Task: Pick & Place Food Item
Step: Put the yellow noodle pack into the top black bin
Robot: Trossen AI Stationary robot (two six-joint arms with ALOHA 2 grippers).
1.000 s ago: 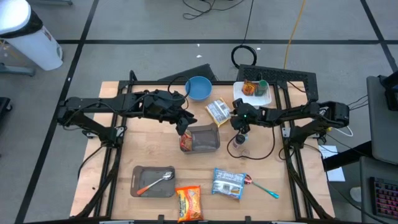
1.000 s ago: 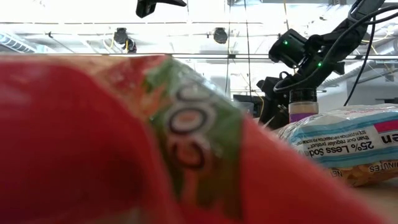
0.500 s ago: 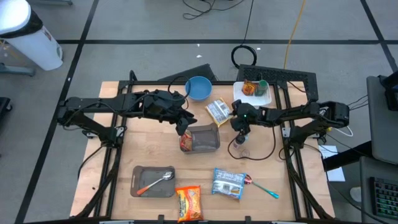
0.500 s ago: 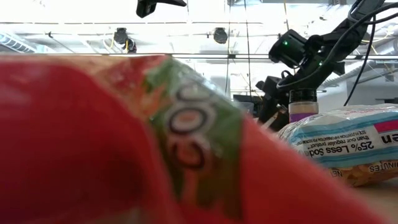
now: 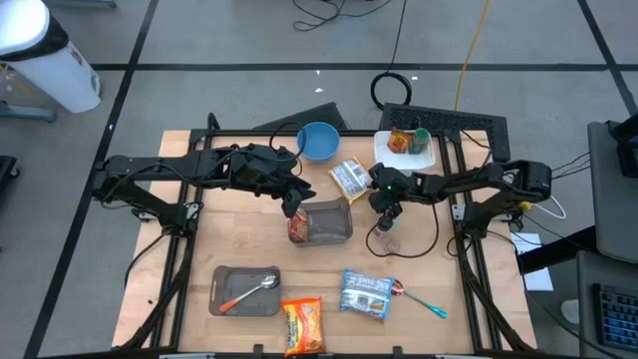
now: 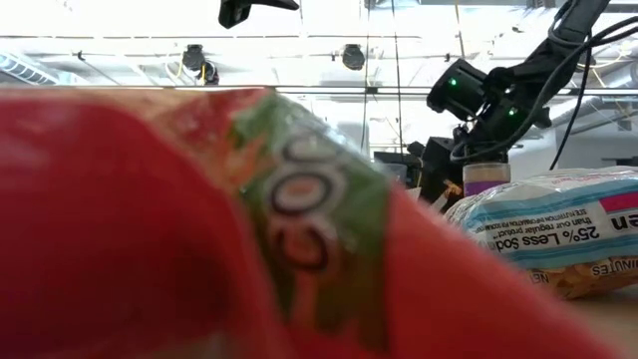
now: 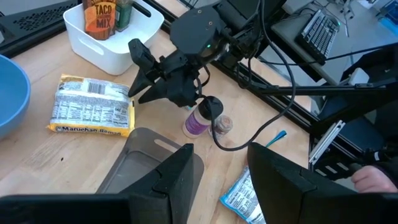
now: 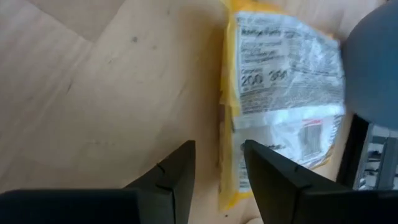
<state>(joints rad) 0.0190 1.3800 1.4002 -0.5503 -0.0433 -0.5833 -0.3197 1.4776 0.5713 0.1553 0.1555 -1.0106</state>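
Two grippers: the right gripper [image 5: 387, 207], fingers apart and empty, has come down beside the spice jar [image 5: 385, 225], while the left gripper [image 5: 292, 207] stays part-open over the grey tray [image 5: 329, 221].

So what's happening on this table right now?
A two-armed robot is sorting food items on a wooden table. The left gripper hangs at the left end of a grey bin, beside a red packet. The right gripper, open and empty, sits beside a small spice jar standing upright near the yellow noodle packet. A blue bowl, a white tub and more packets lie around, apparently untouched.
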